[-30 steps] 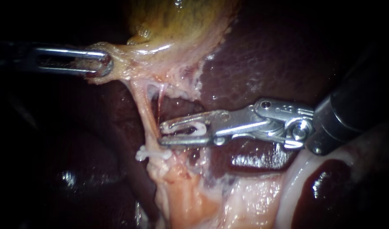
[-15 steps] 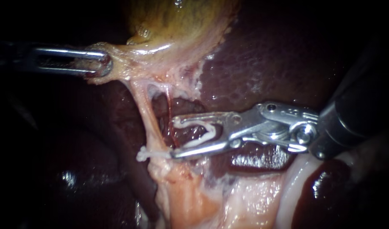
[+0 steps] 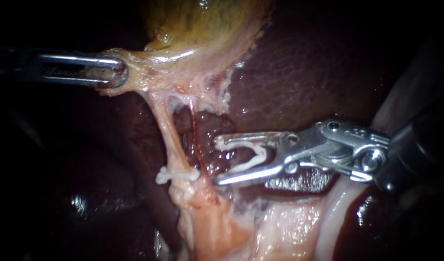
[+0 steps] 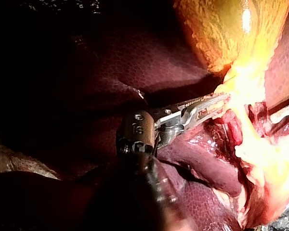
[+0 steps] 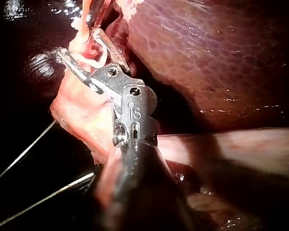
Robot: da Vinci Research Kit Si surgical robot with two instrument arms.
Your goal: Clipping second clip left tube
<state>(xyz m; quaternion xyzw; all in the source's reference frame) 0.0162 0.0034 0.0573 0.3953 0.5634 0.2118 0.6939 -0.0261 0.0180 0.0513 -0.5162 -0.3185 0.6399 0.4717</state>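
The pale left tube (image 3: 170, 130) runs down from the gallbladder (image 3: 202, 29) and carries one white clip (image 3: 176, 175) near its lower end. My right instrument (image 3: 217, 162) sits to the right of both tubes. Its jaws stand wide apart, holding an open white clip (image 3: 253, 155) between them. In the right wrist view the same jaws (image 5: 77, 41) hold that clip (image 5: 97, 57) just short of the pale tissue. My left instrument (image 3: 111, 72) is shut on the tissue at the gallbladder's neck and holds it taut to the left, as its wrist view also shows (image 4: 209, 103).
A thin red tube (image 3: 195, 140) runs between the left tube and the right instrument's tips. Dark red liver (image 3: 309, 63) fills the background. Pale fatty tissue (image 3: 222, 227) lies below the clipped spot. Two thin threads (image 5: 24, 154) cross the dark area beside the right shaft.
My right instrument has drawn back to the right, away from the left tube, and its jaws have spread wider with the clip still in them. The left instrument and the placed clip have stayed put.
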